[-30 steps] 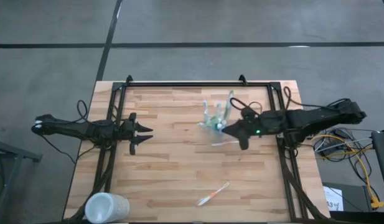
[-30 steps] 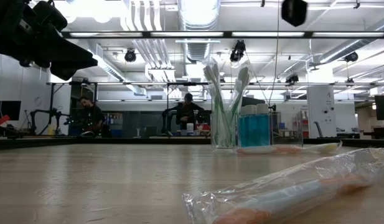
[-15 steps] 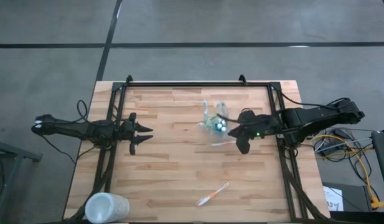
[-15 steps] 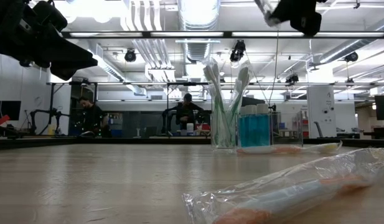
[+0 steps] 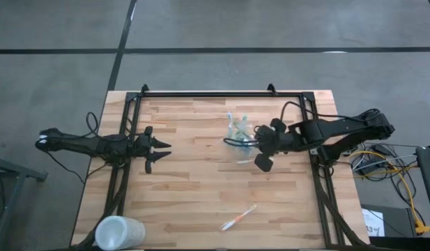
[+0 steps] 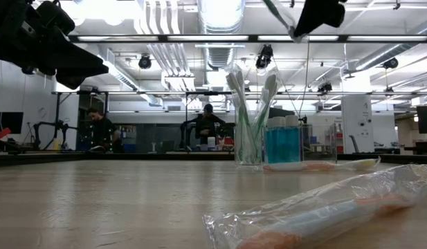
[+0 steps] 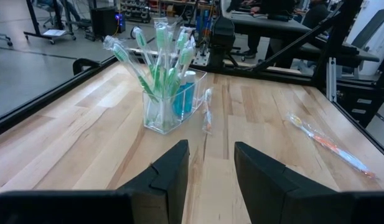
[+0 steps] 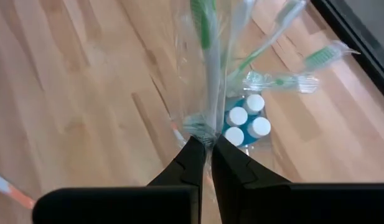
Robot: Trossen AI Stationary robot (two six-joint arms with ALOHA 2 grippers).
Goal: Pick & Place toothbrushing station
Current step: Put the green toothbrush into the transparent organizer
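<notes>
The see-through holder [image 5: 239,136] stands on the table right of centre. It holds wrapped green and white toothbrushes and blue tubes, and also shows in the left wrist view [image 7: 173,102] and the low view [image 6: 265,142]. My right gripper [image 5: 256,143] hangs above the holder, shut on a wrapped green toothbrush [image 8: 207,74]. It shows at the top of the low view [image 6: 313,14]. My left gripper [image 7: 210,168] is open and empty at the table's left [image 5: 159,148]. My right gripper pinches the wrapped green toothbrush by one end of its wrapper [image 8: 203,132] between its two fingers, coming slanting from above. The green brush head [image 8: 201,25] is at the far end from the fingers. The toothbrush is tilted and lifted clear above the holder [image 8: 244,121].
A wrapped orange toothbrush [image 5: 246,160] lies on the table beside the holder. Another [image 5: 239,217] lies near the front edge, close to the low camera [image 6: 324,207]. A frosted white cup [image 5: 119,233] stands at the front left corner. People sit in the room beyond [image 6: 210,124].
My right gripper has come down with the wrapped green toothbrush and now stands over the holder. It has turned, so the toothbrush no longer points toward the far edge. The gripper is still at the top of the low view.
</notes>
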